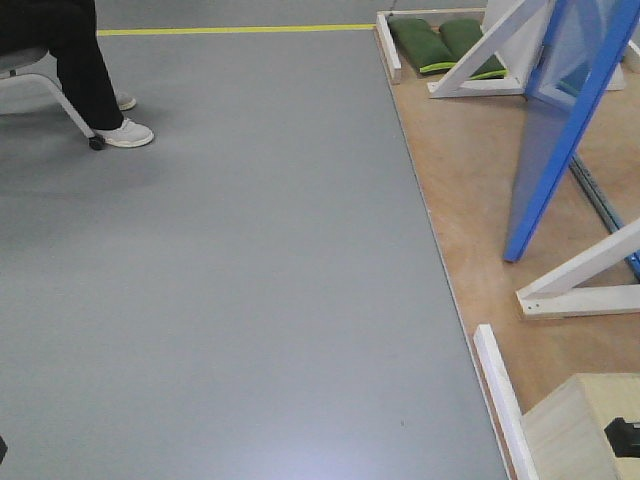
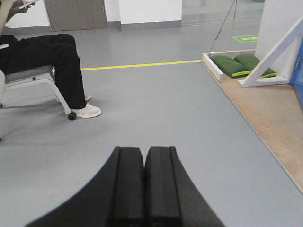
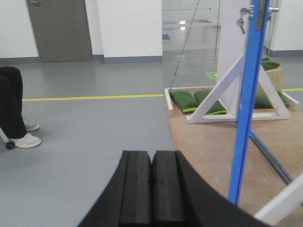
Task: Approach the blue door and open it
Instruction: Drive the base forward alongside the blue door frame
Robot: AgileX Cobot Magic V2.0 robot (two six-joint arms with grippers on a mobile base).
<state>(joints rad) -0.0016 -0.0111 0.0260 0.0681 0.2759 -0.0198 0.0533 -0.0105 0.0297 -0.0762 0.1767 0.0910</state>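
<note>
Front cam: the blue door stands at 2 o'clock, seen nearly edge-on and slanting up to the top-right corner. It stands on a wooden platform, w/ white angled braces behind and beside it. A grey floor fills the left. A yellow tape line runs at 12 o'clock, and a seated person in dark trousers and white shoes is at 10. Two green cushions lie at 1 o'clock on the platform's far end.

Right wrist cam: the door's blue edge rises upright at 3 o'clock, w/ keys hanging near the top. At 6 o'clock the right gripper has its black pads pressed together.

Left wrist cam: at 6 o'clock the left gripper has its pads pressed together too.
</note>
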